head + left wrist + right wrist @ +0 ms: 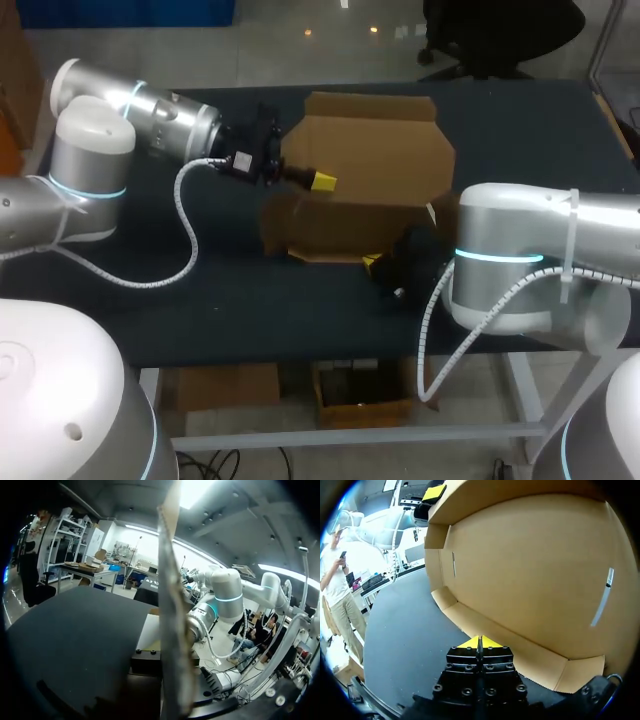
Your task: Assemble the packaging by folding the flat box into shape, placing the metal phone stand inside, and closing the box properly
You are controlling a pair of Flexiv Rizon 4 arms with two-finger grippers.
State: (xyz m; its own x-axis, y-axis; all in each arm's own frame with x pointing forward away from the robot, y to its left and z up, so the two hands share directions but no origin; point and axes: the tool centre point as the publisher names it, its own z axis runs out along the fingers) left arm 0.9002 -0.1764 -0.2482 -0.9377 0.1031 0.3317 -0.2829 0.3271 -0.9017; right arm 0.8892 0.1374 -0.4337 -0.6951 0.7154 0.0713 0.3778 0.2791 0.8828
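The brown cardboard box [365, 160] lies half folded in the middle of the dark table. One large panel [530, 565] stands raised, with a low flap [520, 647] along its foot. My left gripper [318, 181] is shut on the raised panel's upper edge, as its yellow tip [434, 491] shows in the right wrist view. In the left wrist view that cardboard edge [172, 630] runs straight out from the gripper, whose own tips are hidden. My right gripper [479, 642] is shut with nothing in it, its tips at the low flap by the box's front right [375, 263]. No phone stand is visible.
The dark table top [200, 310] stretches left of and in front of the box. My left arm's white coiled cable [188, 235] hangs over the table's left part. My right arm's body [520, 260] covers the table's right front.
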